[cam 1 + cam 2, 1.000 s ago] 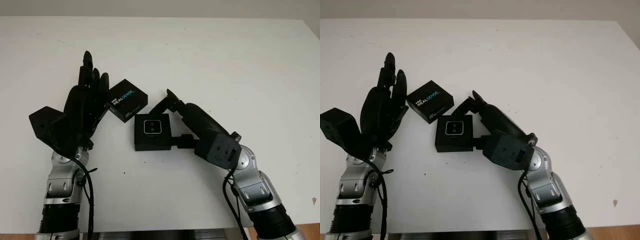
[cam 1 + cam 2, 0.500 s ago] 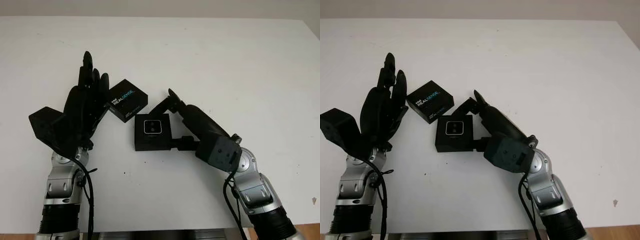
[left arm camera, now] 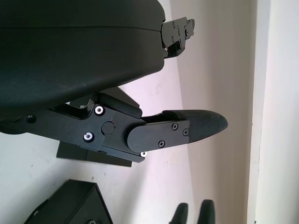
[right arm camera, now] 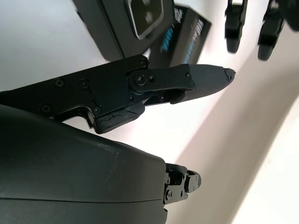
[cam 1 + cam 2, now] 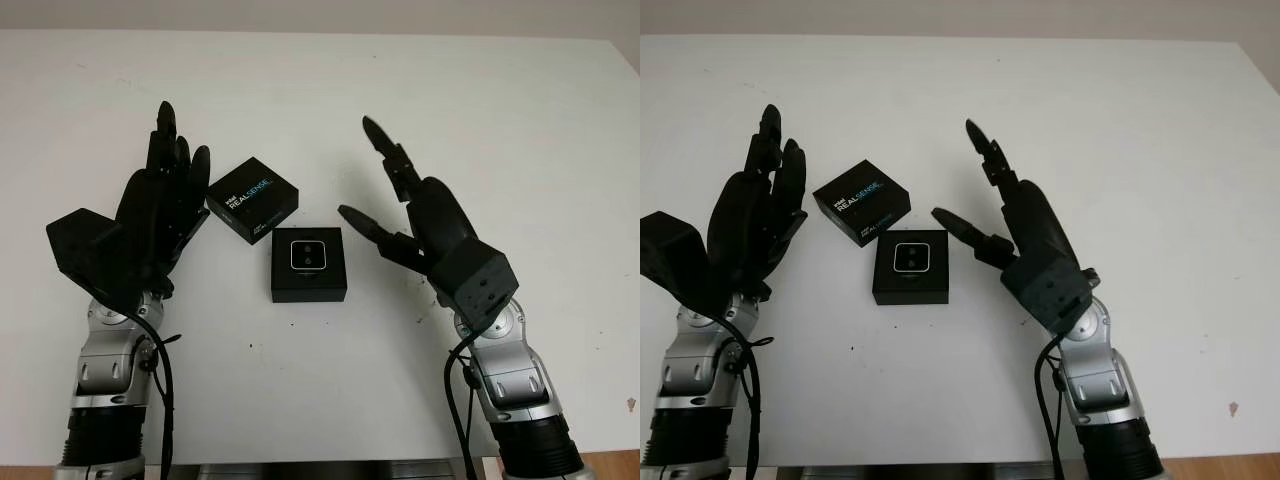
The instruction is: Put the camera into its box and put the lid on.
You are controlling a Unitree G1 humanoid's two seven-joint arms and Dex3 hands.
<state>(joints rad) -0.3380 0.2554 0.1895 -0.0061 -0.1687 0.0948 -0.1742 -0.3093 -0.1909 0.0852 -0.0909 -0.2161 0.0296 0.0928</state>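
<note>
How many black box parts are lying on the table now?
2. The box with the camera inside lies between the hands; the lid lies behind it, nearer the left robot hand. Nothing seems hidden.

White table (image 5: 500,110) w/ small dark speck (image 5: 629,403) nr its front right edge.

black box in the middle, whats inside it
The camera sits in the open box, its silver-rimmed face up. What lies beneath it is covered. The lid lies on the table beside the box, not yet on. Both hands, left and right, are open.
</note>
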